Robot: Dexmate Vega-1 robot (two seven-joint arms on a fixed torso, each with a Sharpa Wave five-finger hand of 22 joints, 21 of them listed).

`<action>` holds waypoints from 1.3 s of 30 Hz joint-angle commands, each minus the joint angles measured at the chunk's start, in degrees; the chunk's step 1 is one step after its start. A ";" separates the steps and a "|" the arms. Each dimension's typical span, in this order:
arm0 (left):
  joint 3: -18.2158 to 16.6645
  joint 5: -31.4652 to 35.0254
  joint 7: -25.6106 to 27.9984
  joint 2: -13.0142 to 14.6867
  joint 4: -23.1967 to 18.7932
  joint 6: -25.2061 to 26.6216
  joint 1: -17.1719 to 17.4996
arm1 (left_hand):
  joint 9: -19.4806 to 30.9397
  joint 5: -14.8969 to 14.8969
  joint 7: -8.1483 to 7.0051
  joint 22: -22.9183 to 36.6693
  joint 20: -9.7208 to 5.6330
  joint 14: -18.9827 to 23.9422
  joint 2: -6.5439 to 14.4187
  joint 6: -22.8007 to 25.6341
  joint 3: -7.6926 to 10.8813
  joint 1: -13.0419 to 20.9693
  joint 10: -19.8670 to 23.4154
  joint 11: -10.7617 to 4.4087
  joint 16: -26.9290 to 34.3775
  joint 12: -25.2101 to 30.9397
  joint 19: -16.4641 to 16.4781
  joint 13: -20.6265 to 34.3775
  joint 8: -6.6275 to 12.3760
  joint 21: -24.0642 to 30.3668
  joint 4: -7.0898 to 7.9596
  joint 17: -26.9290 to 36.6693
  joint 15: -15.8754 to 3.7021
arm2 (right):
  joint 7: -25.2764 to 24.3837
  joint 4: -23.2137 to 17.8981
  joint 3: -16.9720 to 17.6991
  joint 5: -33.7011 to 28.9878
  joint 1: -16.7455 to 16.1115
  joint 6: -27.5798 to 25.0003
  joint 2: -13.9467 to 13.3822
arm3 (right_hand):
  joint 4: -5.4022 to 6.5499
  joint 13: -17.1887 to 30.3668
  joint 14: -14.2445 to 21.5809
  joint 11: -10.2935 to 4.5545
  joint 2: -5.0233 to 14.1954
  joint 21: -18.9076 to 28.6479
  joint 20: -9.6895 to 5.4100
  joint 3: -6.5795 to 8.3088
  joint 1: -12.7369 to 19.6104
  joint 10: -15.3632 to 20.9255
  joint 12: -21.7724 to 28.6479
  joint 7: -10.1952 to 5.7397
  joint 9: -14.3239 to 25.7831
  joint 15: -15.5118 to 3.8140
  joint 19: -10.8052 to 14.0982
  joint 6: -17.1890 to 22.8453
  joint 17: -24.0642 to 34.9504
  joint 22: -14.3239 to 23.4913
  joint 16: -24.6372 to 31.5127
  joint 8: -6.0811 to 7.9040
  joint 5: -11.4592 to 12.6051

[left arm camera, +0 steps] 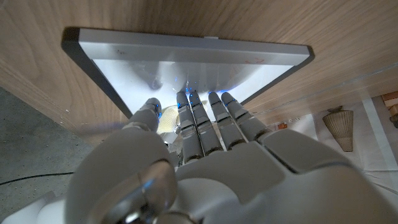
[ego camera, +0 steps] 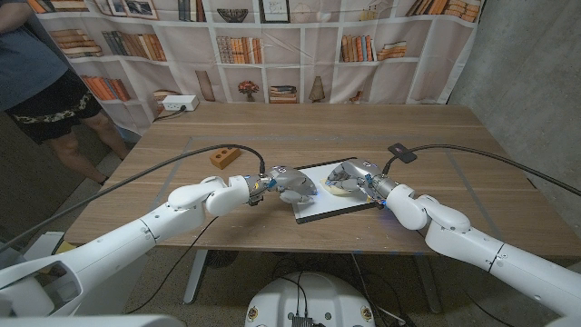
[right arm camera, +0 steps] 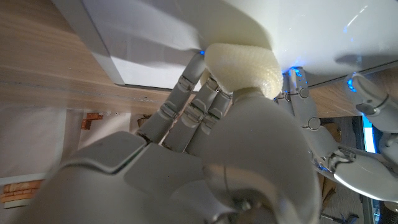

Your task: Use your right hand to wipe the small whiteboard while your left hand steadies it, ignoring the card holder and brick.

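In the head view the small whiteboard (ego camera: 331,193) lies flat just below the middle of the frame, near the table's (ego camera: 472,173) front edge, with both arms converging on it from the bottom corners. The left hand (ego camera: 289,184) sits at the board's left side, and in the left wrist view its fingers (left arm camera: 214,115) reach out straight and close together over the board's near edge, tips on or just above the white surface — it grips nothing, so it reads as an open hand pressing down, placed there, I judge, to keep the board from sliding under the wiping strokes. The right hand (ego camera: 349,178) is over the board's upper right part and holds a pale yellow sponge (right arm camera: 244,67); the right wrist view shows the sponge clamped between thumb and curled fingers, its pebbled face turned toward the board, which suits rubbing the surface with steady pressure. Whether the sponge touches the board at this instant I cannot tell. The wiping looks underway rather than finished, though no marks can be made out on the glossy surface. The 2 distractors stay out of it: the orange brick (ego camera: 223,157) sits left of centre, beyond the left wrist and apart from the board, and the small black card holder (ego camera: 401,153) lies right of centre — both beyond the reach of a short stroke.
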 commanded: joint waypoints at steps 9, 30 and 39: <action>0.26 -0.86 -1.29 0.12 -0.27 -0.07 0.17 | 0.16 -0.10 -0.16 0.10 -2.23 0.54 -0.26 0.23 0.45 -0.13 0.30 0.27 0.26 -0.01 0.50 0.15 -0.18 0.31 -0.03 0.17 -4.81 | 5.51 3.06 -0.61 -2.48 1.90 -0.59 1.07 | -0.46 0.27 0.08 0.39 0.34 0.33 -7.24 1.15 -0.14 0.28 0.38 0.12 0.09 -0.19 0.63 0.28 0.06 0.17 0.23 0.14 0.27; -0.18 -1.71 -1.09 0.47 0.57 -0.82 0.09 | 0.16 -0.17 -0.22 0.09 -2.23 0.63 -0.43 0.24 0.70 -0.13 0.29 0.16 0.22 -0.10 0.56 0.15 -0.23 0.31 -0.09 0.16 -4.74 | 5.03 10.31 -0.97 -5.36 9.72 -9.22 4.19 | -0.36 0.23 -0.05 0.26 0.29 0.42 -7.31 1.35 -0.51 0.30 0.37 0.04 0.07 -0.13 0.26 0.30 -0.07 0.14 0.10 0.14 0.25; 0.06 -1.83 -0.74 0.03 2.09 -1.86 -0.78 | 0.16 -0.19 -0.09 0.09 -2.20 0.60 -0.44 0.23 0.80 -0.14 0.19 0.29 0.19 -0.15 0.54 0.15 -0.25 0.30 -0.09 0.16 -4.78 | 6.05 11.78 -2.14 -4.33 10.80 -11.46 4.32 | -0.39 0.19 -0.08 0.33 0.25 0.48 -7.26 1.41 -0.56 0.37 0.37 0.02 0.07 -0.17 0.18 0.29 -0.11 0.14 0.07 0.14 0.26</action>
